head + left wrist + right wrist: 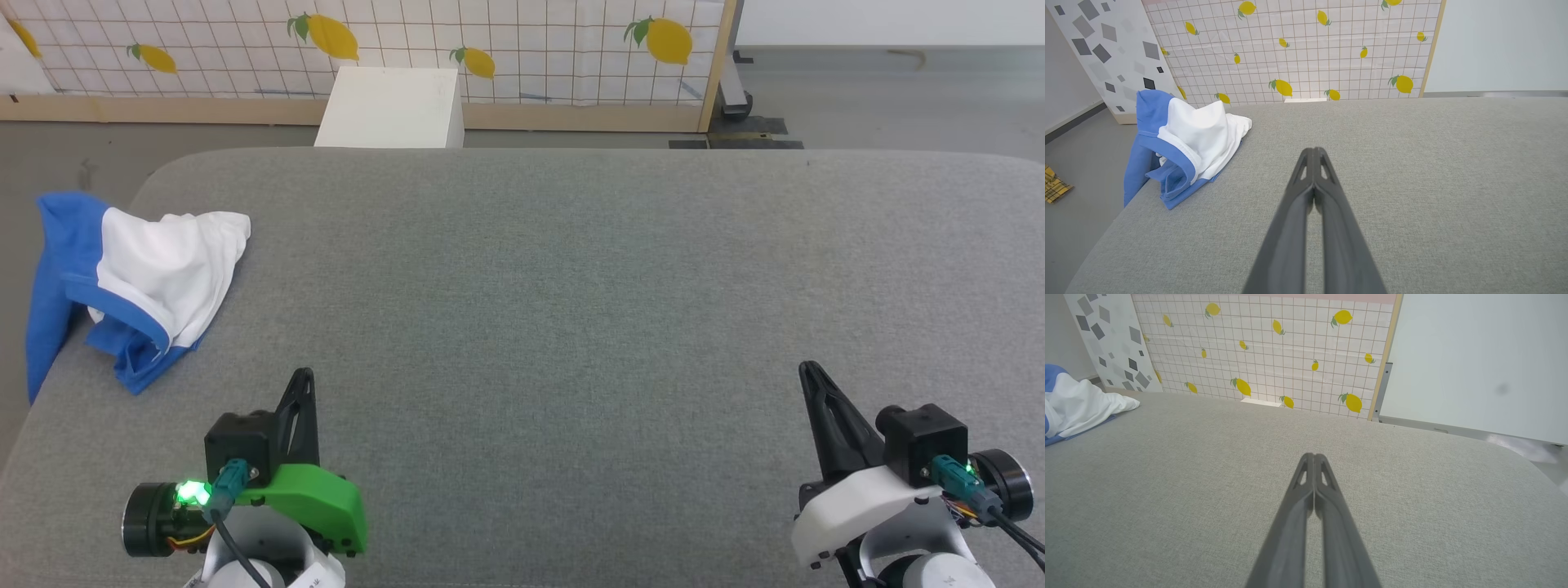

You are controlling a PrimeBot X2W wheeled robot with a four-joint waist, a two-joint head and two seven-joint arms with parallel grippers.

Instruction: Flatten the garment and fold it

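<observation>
The garment (pixel 155 269), white with bright blue sleeves, lies bunched in a heap at the far left edge of the grey fabric worktop (pixel 571 286), with one blue part drooping over that edge. My left hand (pixel 304 376) is raised at the near left, its two dark fingers pressed together, holding nothing and pointing away from me across the surface. The garment is ahead of it and off to its left, well apart. My right hand (pixel 808 369) is at the near right, fingers likewise pressed tip to tip and empty, leaning slightly toward the middle. Both wrists sit about level near the front edge. Beyond the worktop stand a white box (pixel 392 106) and a lemon-print screen (pixel 531 41).
</observation>
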